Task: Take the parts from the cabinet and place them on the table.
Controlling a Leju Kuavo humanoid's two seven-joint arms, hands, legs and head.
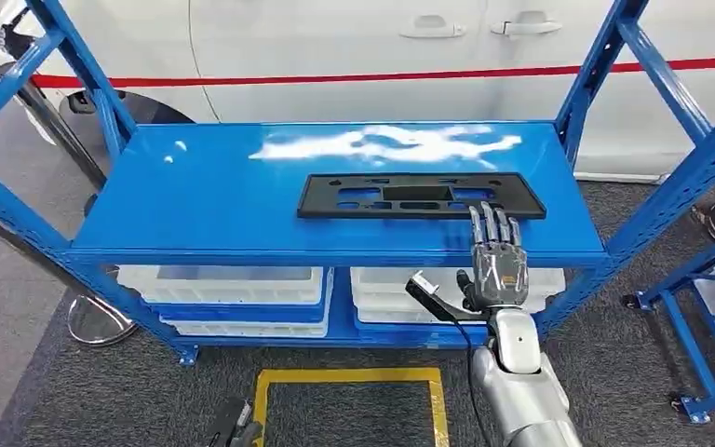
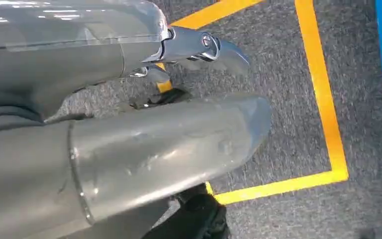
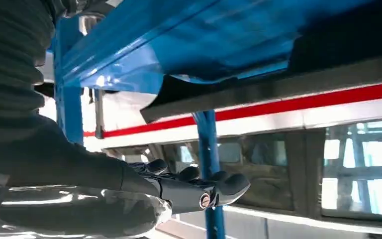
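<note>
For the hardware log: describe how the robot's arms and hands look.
The right arm is glossy silver with rounded shells, and a thin black cable runs alongside its wrist. The right hand has a silver metallic back and slim dark-and-silver fingers. In the wrist views, the left hand shows a thick smooth grey thumb, a clear glossy cover and chrome finger links; the right shows a grey ribbed cover and dark fingers.

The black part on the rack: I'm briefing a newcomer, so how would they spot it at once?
Find the blue metal rack in front of the white car. On its top shelf, right of centre, lies the black part, a flat, long plate with cut-outs. Unlike the white bins below, it is dark and thin.
</note>
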